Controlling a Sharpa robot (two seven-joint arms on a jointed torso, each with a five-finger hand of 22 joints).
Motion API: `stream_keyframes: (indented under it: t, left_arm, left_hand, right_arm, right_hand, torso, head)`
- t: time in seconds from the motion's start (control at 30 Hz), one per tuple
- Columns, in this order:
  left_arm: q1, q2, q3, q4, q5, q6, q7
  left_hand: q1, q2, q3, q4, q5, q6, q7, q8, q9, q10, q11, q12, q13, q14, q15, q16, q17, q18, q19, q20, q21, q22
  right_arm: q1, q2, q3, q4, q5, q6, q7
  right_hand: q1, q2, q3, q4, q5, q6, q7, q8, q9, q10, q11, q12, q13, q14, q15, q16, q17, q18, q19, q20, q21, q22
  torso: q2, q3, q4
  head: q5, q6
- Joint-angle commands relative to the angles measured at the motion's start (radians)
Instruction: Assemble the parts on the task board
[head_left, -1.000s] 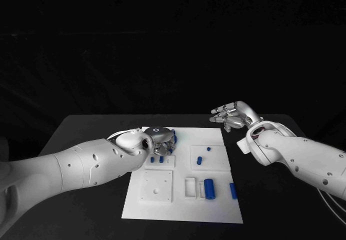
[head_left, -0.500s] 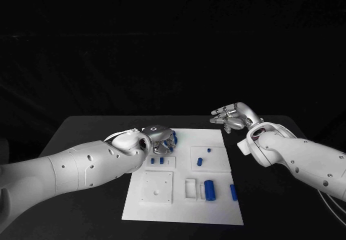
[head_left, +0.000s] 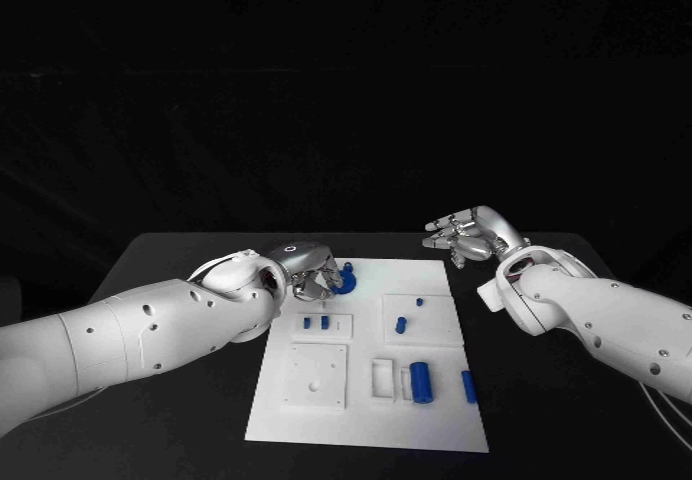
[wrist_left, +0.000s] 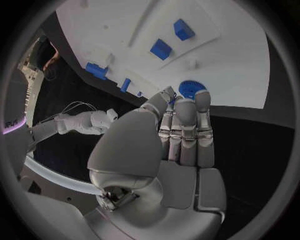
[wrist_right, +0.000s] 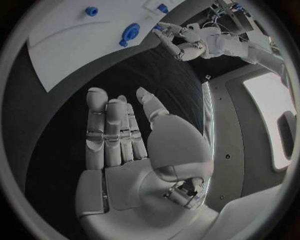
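The white task board (head_left: 361, 420) lies in the middle of the black table. A blue gear (head_left: 343, 284) rests near its far edge, left of the middle. My left hand (head_left: 307, 270) hovers just left of that gear, fingers curled and together. In the left wrist view the fingertips (wrist_left: 201, 96) reach the gear (wrist_left: 190, 88). The right wrist view shows the gear (wrist_right: 131, 31) on the board with a small gap to the left hand (wrist_right: 172, 37). My right hand (head_left: 469, 235) is raised off the board's far right corner, fingers together and holding nothing.
Two small blue blocks (head_left: 315, 321) stand in a small recess, with a blue peg (head_left: 400, 323) and a small stud (head_left: 417, 298) to their right. Nearer me are a white square plate (head_left: 313, 375), a white frame (head_left: 381, 375), a blue cylinder (head_left: 420, 379) and a blue bar (head_left: 467, 385).
My left hand has drawn back and to the left from the board's far edge, uncovering the blue gear there. The right hand has barely moved.
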Motion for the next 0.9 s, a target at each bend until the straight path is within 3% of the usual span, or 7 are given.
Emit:
stream_keyframes:
  t: [0.03,0.23,0.47,0.9]
  left_arm:
    - [0.002,-0.012,0.002,0.01,0.035,0.042,-0.014]
    - [0.002,-0.03,0.002,0.014,0.032,0.05,-0.017]
    - [0.002,-0.025,0.001,0.004,0.01,0.062,-0.019]
    - [-0.001,-0.013,-0.014,-0.026,-0.026,0.072,-0.021]
  left_hand:
    - [-0.004,0.004,0.001,-0.006,0.0,-0.005,0.001,0.005,0.0,-0.004,0.005,0.003,0.001,0.006,0.002,-0.005,0.002,0.009,0.0,0.001,0.006,0.021]
    - [-0.002,0.004,0.001,-0.007,-0.001,-0.005,0.001,0.005,0.0,-0.004,0.005,0.003,0.001,0.005,0.002,-0.005,0.003,0.01,-0.001,0.001,0.007,0.021]
    - [-0.002,0.004,0.0,-0.006,-0.003,-0.005,0.001,0.005,0.0,-0.004,0.006,0.003,0.001,0.005,0.002,-0.005,0.003,0.01,-0.001,0.001,0.008,0.021]
    - [0.0,0.005,0.0,-0.006,-0.003,-0.005,0.001,0.005,0.0,-0.004,0.006,0.003,0.001,0.005,0.002,-0.006,0.004,0.01,-0.002,0.001,0.009,0.021]
  right_arm:
    - [0.0,-0.001,0.001,0.0,-0.008,0.016,0.009]
    - [0.0,-0.002,0.001,0.001,-0.008,0.017,0.008]
    - [0.0,-0.001,0.001,0.003,-0.009,0.017,0.008]
    - [0.0,-0.001,0.001,0.005,-0.013,0.018,0.007]
  right_hand:
    - [-0.008,0.004,0.006,0.002,0.004,0.002,0.002,-0.004,0.0,0.001,0.006,-0.006,-0.001,-0.001,0.007,0.003,-0.001,0.013,0.04,0.007,-0.004,0.025]
    - [-0.008,0.004,0.01,0.001,0.003,0.003,0.002,-0.004,0.0,-0.001,0.007,-0.008,-0.001,-0.001,0.008,0.004,-0.002,0.014,0.04,0.007,-0.006,0.025]
    - [-0.008,0.004,0.01,0.001,0.003,0.003,0.002,-0.004,0.0,-0.001,0.007,-0.008,-0.001,-0.001,0.008,0.004,-0.002,0.014,0.04,0.007,-0.006,0.025]
    - [-0.009,0.003,0.012,0.001,0.003,0.003,0.002,-0.004,0.0,-0.002,0.007,-0.008,-0.001,-0.001,0.008,0.004,-0.002,0.014,0.04,0.007,-0.006,0.025]
  torso:
    - [0.001,0.0002,0.0001]
    - [0.002,-0.0004,-0.0004]
    - [0.003,-0.0008,-0.0025]
    - [0.003,-0.0011,-0.0029]
  head:
    - [0.002,0.001]
    - [0.007,0.003]
    - [0.01,0.001]
    - [0.011,-0.004]
